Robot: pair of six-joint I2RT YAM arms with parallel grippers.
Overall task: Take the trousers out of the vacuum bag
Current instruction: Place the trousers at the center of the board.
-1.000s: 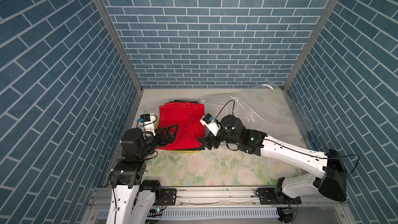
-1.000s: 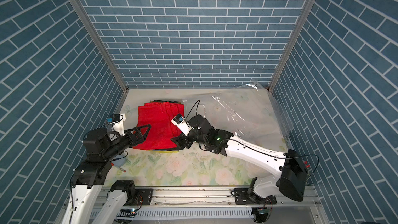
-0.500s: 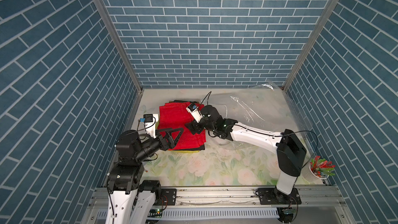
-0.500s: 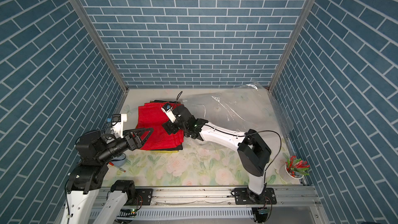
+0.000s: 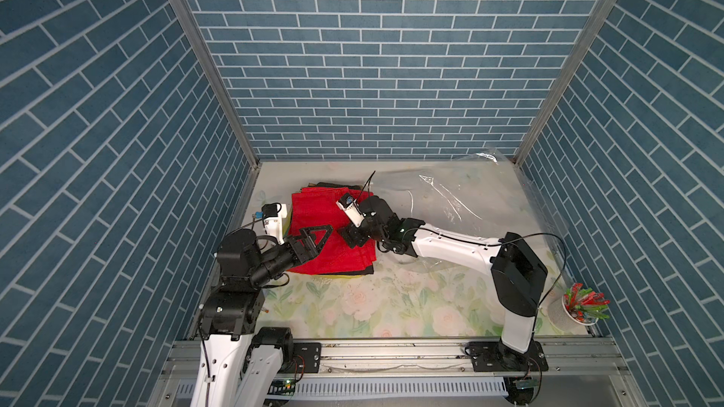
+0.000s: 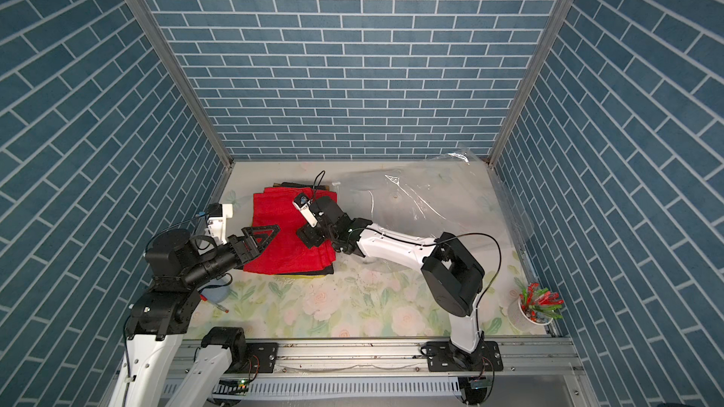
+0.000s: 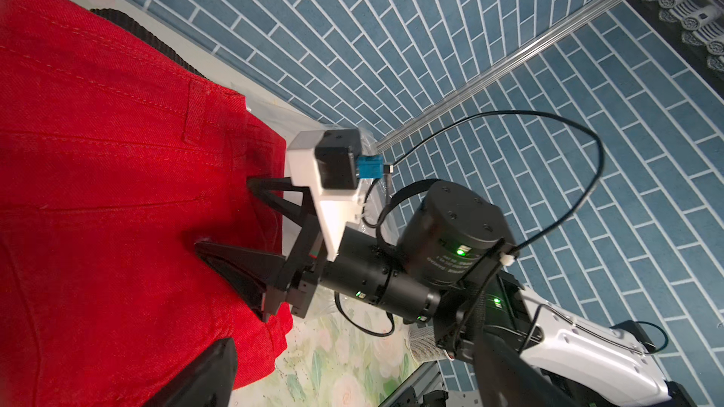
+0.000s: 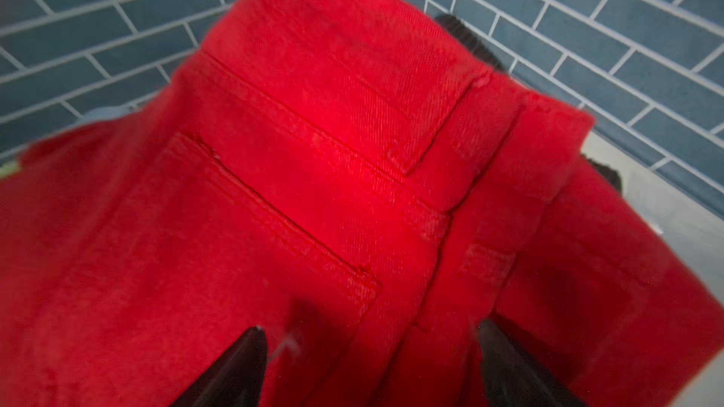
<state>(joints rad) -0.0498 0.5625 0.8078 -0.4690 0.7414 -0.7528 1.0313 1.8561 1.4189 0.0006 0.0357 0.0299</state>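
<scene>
Blue brick-patterned walls enclosed a floral-clothed table (image 5: 372, 307). The trousers (image 5: 325, 264) lay there in a folded stack, red pair uppermost, directly beneath both end effectors. The right end effector (image 5: 350, 238) had its jaws spread wide, tips at the red cloth, gripping nothing. The left end effector (image 5: 319, 236), likewise wide and empty, hung just beside it over the same pair. The vacuum bag (image 5: 450, 197) lay crinkled behind the right end effector, alongside its arm.
</scene>
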